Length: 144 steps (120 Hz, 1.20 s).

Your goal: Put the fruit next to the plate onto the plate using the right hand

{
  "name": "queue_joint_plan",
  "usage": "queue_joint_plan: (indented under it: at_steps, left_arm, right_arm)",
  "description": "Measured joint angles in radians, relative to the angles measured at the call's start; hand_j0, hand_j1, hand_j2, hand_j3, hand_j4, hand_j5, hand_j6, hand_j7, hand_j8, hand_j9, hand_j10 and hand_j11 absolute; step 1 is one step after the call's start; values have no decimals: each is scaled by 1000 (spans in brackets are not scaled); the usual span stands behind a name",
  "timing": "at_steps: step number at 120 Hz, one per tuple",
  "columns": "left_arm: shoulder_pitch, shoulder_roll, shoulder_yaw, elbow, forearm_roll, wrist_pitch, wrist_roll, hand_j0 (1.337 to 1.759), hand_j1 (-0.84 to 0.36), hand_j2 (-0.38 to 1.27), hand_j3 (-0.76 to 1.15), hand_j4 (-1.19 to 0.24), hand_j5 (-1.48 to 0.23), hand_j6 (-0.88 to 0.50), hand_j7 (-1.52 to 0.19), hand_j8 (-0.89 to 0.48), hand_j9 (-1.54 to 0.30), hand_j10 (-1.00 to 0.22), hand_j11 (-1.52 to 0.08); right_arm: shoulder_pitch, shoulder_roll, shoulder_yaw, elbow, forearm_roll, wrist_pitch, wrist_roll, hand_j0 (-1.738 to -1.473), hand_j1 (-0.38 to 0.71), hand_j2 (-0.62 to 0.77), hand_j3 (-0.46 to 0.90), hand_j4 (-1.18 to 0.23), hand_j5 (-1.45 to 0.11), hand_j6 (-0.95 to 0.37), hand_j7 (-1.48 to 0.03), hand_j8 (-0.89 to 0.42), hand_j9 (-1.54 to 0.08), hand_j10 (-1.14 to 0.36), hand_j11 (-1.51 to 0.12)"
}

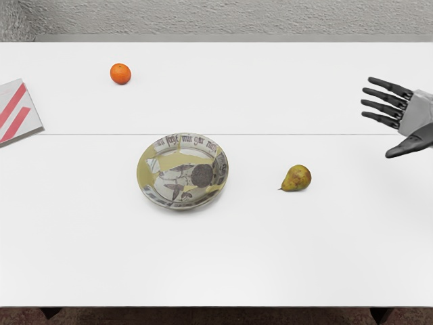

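Note:
A yellow-green pear (297, 178) lies on the white table, a short way to the right of a patterned plate (152, 157) with a raised rim. The plate holds no fruit. My right hand (392, 116) hovers at the right edge of the picture, up and to the right of the pear and well apart from it. Its dark fingers (382, 100) are spread and point left, holding nothing. The left arm does not show.
An orange (120, 73) sits at the back left of the table, far from the plate. A white box with red stripes (16, 112) lies at the left edge. The table's front edge runs along the bottom.

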Motion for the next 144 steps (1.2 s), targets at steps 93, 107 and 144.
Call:
queue_joint_plan:
  at_steps: [93, 107, 144]
  left_arm:
    - [0, 0, 0, 0, 0, 0, 0, 1658, 347, 0, 0, -2, -2, -2, -2, -2, -2, -2, -2]
    - [0, 0, 1, 0, 0, 0, 0, 1658, 347, 0, 0, -2, -2, -2, -2, -2, -2, -2, -2]
    - [0, 0, 0, 0, 0, 0, 0, 1658, 347, 0, 0, -2, -2, -2, -2, -2, -2, -2, -2]
  right_arm:
    - [252, 282, -11, 382, -385, -384, -595, -1658, -349, 1, 0, 0, 0, 0, 0, 0, 0, 0, 0]
    - [267, 312, -52, 436, -521, -525, -617, -1658, -349, 1, 0, -1, 0, -1, 0, -1, 0, 0, 0]
    - [277, 343, -160, 473, -816, -631, -628, -1658, -349, 1, 0, -1, 0, -2, 0, -1, 0, -1, 0]
